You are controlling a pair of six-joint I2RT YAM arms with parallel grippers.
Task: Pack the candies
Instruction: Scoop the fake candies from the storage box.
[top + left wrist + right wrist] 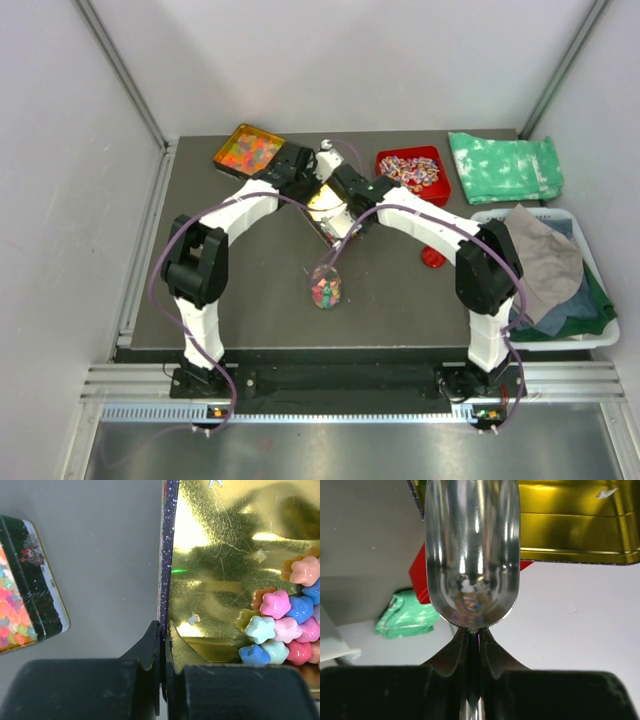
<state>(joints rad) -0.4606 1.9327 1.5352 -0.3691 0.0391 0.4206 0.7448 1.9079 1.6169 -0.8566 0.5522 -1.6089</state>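
Left tool (162,645): shut tight on the thin side wall of the gold-lined tin (220,555). Right tool (474,640): clamped on the handle of a metal scoop (472,555), its bowl apparently empty, just beside the tin. Candies (285,625): small lobed pastel sweets heaped in one corner of the tin; probably light, hard, glossy and quick to roll, so better scooped than pinched.

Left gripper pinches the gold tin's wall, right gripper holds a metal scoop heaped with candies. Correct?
No: the metal scoop in the right gripper is empty, as the right wrist view shows. The left gripper does pinch the wall of the gold tin.
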